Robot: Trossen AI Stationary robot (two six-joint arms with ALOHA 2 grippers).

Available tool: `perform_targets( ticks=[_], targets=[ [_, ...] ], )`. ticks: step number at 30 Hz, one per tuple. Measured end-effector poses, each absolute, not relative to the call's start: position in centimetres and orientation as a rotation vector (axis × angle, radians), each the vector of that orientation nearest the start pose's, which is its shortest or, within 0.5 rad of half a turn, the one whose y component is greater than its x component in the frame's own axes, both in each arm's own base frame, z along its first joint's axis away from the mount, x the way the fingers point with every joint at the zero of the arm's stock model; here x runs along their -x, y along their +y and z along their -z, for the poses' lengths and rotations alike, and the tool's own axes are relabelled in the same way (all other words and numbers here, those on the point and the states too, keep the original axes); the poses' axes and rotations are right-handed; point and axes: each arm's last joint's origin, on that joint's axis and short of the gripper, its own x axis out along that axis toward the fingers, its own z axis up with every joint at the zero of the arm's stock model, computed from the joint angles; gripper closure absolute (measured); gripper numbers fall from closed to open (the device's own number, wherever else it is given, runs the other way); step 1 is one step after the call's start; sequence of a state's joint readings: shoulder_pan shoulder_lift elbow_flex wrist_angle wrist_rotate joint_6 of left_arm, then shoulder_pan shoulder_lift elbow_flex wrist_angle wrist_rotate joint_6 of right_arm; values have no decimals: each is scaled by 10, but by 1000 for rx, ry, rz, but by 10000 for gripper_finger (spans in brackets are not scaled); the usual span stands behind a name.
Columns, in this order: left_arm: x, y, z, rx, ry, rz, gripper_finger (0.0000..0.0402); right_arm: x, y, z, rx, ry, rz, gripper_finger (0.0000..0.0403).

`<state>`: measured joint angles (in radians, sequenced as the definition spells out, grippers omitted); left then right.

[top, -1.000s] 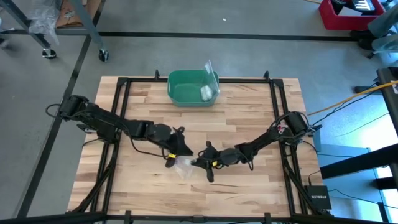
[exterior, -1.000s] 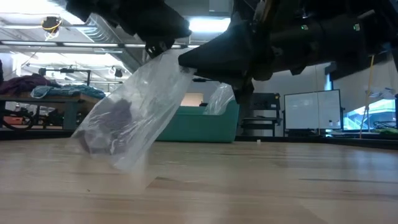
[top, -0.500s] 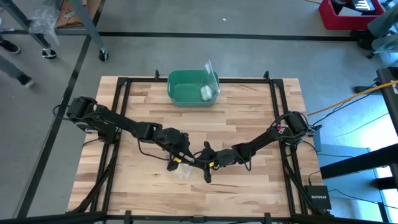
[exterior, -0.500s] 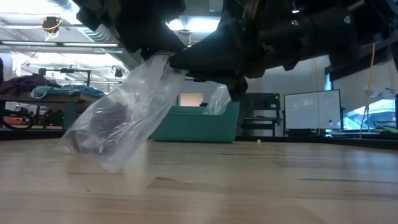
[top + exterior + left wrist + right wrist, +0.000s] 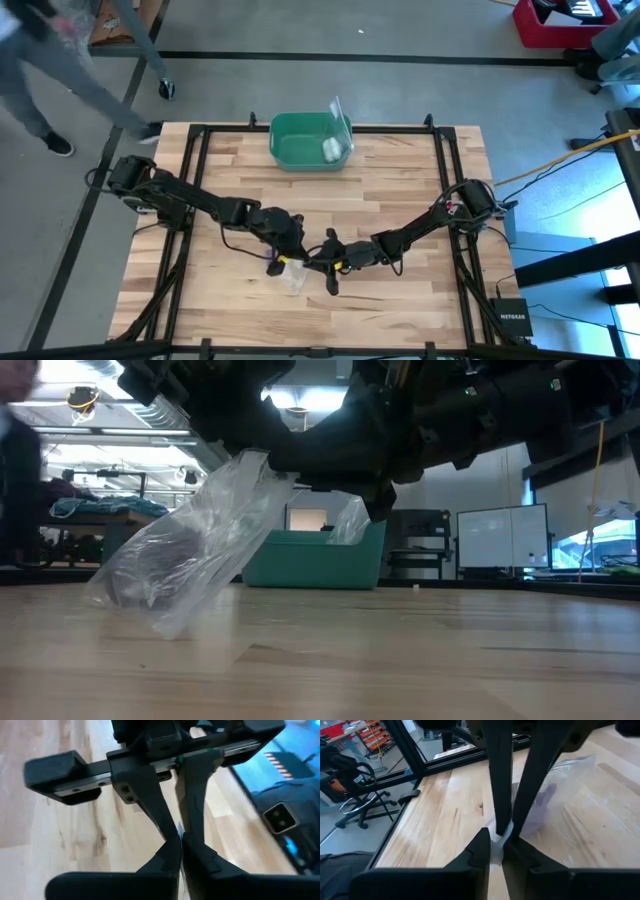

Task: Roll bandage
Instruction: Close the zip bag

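Left gripper (image 5: 287, 255) clamped on the top edge of a clear plastic bag (image 5: 292, 274), fingers (image 5: 165, 827) pressed together with a sliver of film caught between the tips, seen plainly in the left wrist view. Right gripper (image 5: 318, 262) just beside it, meeting it almost tip to tip near the middle of the front half of the wooden table (image 5: 400, 200), closed on the same bag edge; in the right wrist view a bit of crumpled film pinched between its own fingers (image 5: 482, 845), with the other arm's two dark fingers coming down onto the same spot. Bag hanging from both grips and slanting down, lower end resting on the tabletop in the low view (image 5: 185, 565). Inside the bag, toward its lower end, a dark purplish bundle, the bandage (image 5: 165, 565), showing through the plastic; also visible as a purple smear through the film in the right wrist view (image 5: 545, 797); whether rolled or loose, cannot tell. Farther back, at the far edge of the table near its middle, a green bin (image 5: 310, 140) holding a small white roll (image 5: 331, 149) and a piece of clear plastic standing up at its right rim. Black frame rails (image 5: 200, 200) running around the tabletop. Beyond the table's far left corner, a person (image 5: 60, 70) blurred on the grey floor. At the table's right edge, a small black box (image 5: 512, 318); off the right side, cables, and a red crate (image 5: 570, 25) at the far right.
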<state>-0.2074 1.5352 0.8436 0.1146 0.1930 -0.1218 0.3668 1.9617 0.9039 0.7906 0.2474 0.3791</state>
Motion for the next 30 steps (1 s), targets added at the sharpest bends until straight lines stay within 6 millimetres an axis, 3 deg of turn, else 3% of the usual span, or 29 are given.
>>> perform_targets(
  ticks=[5, 11, 15, 25, 30],
  targets=[
    [-308, -78, -205, -38, 582, 220, 400, -362, 131, -137, -306, 277, -47, 345],
    [-311, -87, -220, -204, 543, 88, 401, -362, 129, -137, -318, 275, -13, 387],
    [-313, -84, -235, -265, 514, 25, 401, -362, 130, -137, -318, 292, -33, 381],
    [-298, -72, -261, -214, 476, -26, 401, -359, 138, -136, -316, 298, -53, 387],
    [-299, -78, -253, -23, 542, 191, 393, -363, 139, -141, -292, 290, -60, 364]
  ],
)
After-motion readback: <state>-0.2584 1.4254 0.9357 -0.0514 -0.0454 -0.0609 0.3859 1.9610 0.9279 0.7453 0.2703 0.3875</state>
